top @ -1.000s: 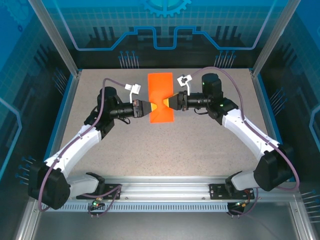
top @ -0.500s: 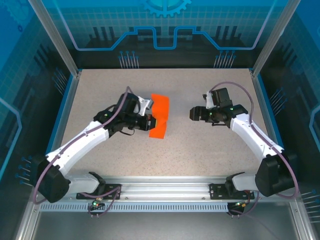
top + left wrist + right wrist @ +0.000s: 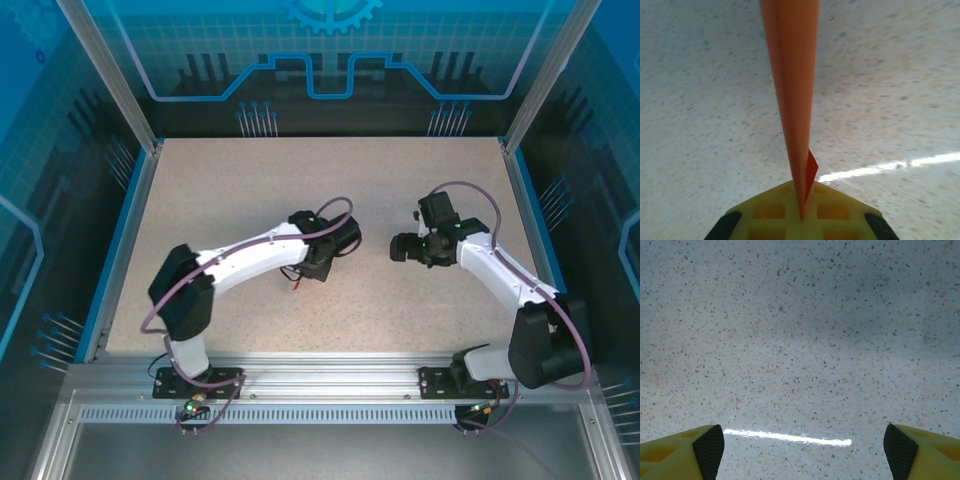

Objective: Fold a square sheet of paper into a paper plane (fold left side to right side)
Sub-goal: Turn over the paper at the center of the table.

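At the near edge of the speckled beige table point(image 3: 400, 320), the two arms stood bolted to a silver metal rail point(image 3: 330, 385). From there the white left arm point(image 3: 250, 255) bent sharply and reached across towards the middle of the table. In its wrist view, the left gripper point(image 3: 802, 215) had its yellow fingers point(image 3: 770, 220) pressed fully together on the thin bright orange sheet of paper point(image 3: 792, 90). The paper was pinched by its lower end, seen edge-on as a narrow strip with its layers lying close together. It ran up and away from the fingers above the table, with a small darker orange corner sticking out just beside the grip. From the top camera the left wrist covered the paper almost entirely. A reddish sliver below the wrist was possibly its edge, too small to be sure. Well apart to the right, the white right arm point(image 3: 490, 265) pointed its right gripper point(image 3: 800, 455) towards the left arm. Its jaws were spread wide with nothing between them, over bare table.
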Available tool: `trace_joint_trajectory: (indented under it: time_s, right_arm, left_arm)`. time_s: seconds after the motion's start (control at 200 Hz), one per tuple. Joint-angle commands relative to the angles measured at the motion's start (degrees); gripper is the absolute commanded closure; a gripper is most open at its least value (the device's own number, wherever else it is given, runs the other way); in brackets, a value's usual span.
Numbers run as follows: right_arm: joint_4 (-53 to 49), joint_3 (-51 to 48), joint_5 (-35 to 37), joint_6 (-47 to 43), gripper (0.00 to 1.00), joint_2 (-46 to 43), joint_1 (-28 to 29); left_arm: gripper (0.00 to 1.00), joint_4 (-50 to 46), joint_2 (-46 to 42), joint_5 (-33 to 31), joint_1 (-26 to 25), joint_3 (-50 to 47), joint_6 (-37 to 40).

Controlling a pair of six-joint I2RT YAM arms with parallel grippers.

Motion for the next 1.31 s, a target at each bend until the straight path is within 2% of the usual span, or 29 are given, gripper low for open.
trace_joint_trajectory:
  time_s: [0.0, 0.2, 0.385, 0.61, 0.74, 0.91, 1.09, 1.165, 1.3]
  right_arm:
    - [-0.2, -1.4, 1.2, 0.9, 0.13, -2.5, -1.3]
    - [0.3, -2.3, -0.7, 0.5, 0.12, -4.5, -2.3]
    - [0.9, -5.0, -2.7, 0.2, 0.12, -5.4, -2.9]
    - [1.6, -6.5, -5.0, 0.2, 0.12, -5.8, -3.2]
    - [1.5, -6.8, -5.8, 0.0, 0.12, -6.1, -3.3]
    - [2.0, -7.5, -8.0, 0.1, 0.12, -6.2, -3.3]
    - [3.5, -7.9, -11.6, 0.3, 0.12, -6.3, -3.3]
    - [4.7, -7.9, -13.8, 0.6, 0.12, -6.2, -3.1]
    - [8.1, -7.3, -18.5, 2.2, 0.14, -4.5, -1.9]
  left_arm:
    - [1.00, -11.2, 6.1, -7.3, -1.0, 4.2, -7.6]
    - [0.99, -15.5, 16.5, -3.9, -1.2, 12.4, -10.6]
    - [0.96, -12.7, 21.3, 5.0, -1.1, 17.0, -9.3]
    - [0.86, -10.2, 25.2, 13.5, 0.6, 22.2, -7.2]
    - [0.75, -8.7, 25.7, 17.1, 2.5, 23.4, -6.4]
    - [0.61, -3.8, 23.0, 25.0, 4.4, 22.0, -4.9]
    - [0.48, 6.2, 14.6, 35.2, 6.7, 15.4, -3.1]
    - [0.44, 9.7, 10.5, 37.2, 8.2, 12.2, -2.1]
    - [0.41, 15.3, 2.0, 36.9, 11.4, 4.4, -0.6]
